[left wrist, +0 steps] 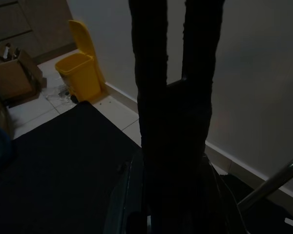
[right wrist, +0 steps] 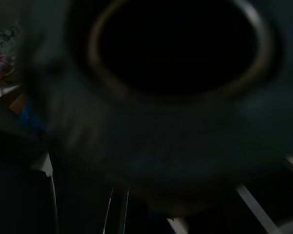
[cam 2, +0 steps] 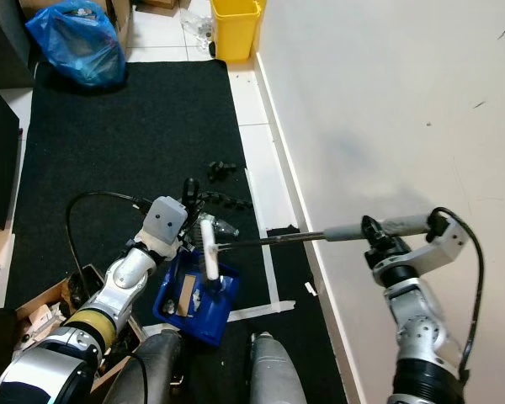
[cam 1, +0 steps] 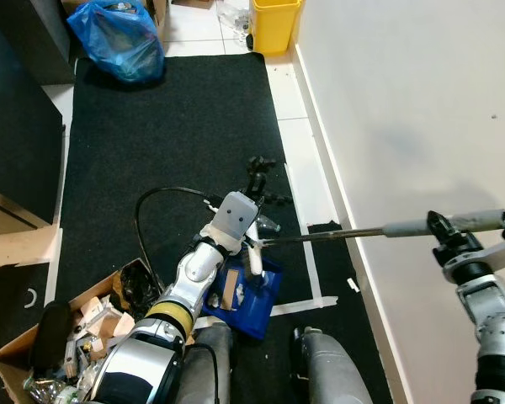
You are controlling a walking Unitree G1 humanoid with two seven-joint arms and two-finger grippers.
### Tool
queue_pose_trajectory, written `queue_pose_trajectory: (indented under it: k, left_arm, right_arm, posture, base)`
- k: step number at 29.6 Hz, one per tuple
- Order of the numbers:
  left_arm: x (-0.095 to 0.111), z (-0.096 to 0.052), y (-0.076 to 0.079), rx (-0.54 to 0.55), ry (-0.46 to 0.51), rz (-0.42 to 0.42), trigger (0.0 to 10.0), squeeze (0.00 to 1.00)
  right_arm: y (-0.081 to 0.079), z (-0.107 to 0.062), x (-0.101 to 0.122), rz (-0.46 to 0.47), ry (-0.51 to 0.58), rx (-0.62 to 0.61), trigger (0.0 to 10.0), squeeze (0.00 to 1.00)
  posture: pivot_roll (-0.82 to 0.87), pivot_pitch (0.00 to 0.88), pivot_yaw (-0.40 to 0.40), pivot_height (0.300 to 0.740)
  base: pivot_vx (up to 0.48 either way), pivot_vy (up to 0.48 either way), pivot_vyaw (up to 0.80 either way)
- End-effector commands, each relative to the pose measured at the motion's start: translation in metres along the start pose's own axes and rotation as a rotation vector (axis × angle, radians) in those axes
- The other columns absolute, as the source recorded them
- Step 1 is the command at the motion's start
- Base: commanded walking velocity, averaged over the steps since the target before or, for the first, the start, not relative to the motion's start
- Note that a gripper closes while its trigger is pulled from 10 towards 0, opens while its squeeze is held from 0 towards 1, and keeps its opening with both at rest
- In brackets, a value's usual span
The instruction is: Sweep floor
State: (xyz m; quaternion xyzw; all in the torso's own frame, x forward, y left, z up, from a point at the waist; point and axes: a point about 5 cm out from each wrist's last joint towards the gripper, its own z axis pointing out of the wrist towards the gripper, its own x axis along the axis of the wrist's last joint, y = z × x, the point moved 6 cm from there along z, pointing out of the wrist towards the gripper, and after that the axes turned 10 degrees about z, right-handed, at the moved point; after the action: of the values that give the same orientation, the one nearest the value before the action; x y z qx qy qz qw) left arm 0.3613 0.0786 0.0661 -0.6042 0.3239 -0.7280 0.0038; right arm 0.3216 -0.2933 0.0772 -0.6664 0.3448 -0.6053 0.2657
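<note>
My right gripper [cam 1: 444,234] is shut on the grey grip of a broom handle [cam 1: 412,225], close to the white wall. The thin dark pole [cam 1: 328,236] runs left to the broom's white head over a blue dustpan [cam 1: 251,295]. The dustpan lies on the black mat [cam 1: 168,126] before my legs and holds a few scraps. My left gripper [cam 1: 255,177] reaches forward just beyond the dustpan, its fingers [left wrist: 156,58] nearly together. What sits at their base is too dark to tell. Black debris [cam 2: 221,167] lies on the mat just ahead.
A yellow bin [cam 1: 275,23] and a blue plastic bag [cam 1: 118,38] stand at the mat's far end. A cardboard box of rubbish [cam 1: 67,337] sits at my lower left, beside dark cabinets [cam 1: 17,126]. The wall [cam 1: 421,109] bounds the right; white tape [cam 1: 313,282] marks the floor.
</note>
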Motion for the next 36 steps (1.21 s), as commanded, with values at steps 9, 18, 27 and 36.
queue_pose_trajectory:
  k: [9, 18, 27, 36]
  left_arm:
    - [0.003, 0.001, 0.015, -0.037, 0.011, -0.019, 10.0, 0.0]
    - [0.003, 0.0, 0.019, -0.053, 0.015, -0.018, 10.0, 0.0]
    - [0.003, -0.001, 0.023, -0.067, 0.018, -0.019, 10.0, 0.0]
    - [0.005, 0.001, 0.026, -0.068, 0.022, -0.027, 10.0, 0.0]
  right_arm:
    - [-0.005, -0.01, 0.096, -0.089, 0.328, -0.033, 10.0, 0.0]
    - [0.002, -0.012, 0.107, -0.381, 0.281, -0.142, 10.0, 0.0]
    - [0.019, -0.014, 0.095, -0.601, 0.123, -0.267, 10.0, 0.0]
    - [0.046, -0.025, 0.085, -0.695, 0.001, -0.37, 10.0, 0.0]
  posture:
    - [-0.04, 0.165, -0.063, 0.74]
    - [-0.04, 0.162, -0.059, 0.74]
    - [-0.05, 0.161, -0.067, 0.74]
    - [-0.06, 0.154, -0.071, 0.74]
  base:
    - [0.0, 0.0, 0.0]
    - [0.0, 0.0, 0.0]
    - [0.0, 0.0, 0.0]
    - [0.0, 0.0, 0.0]
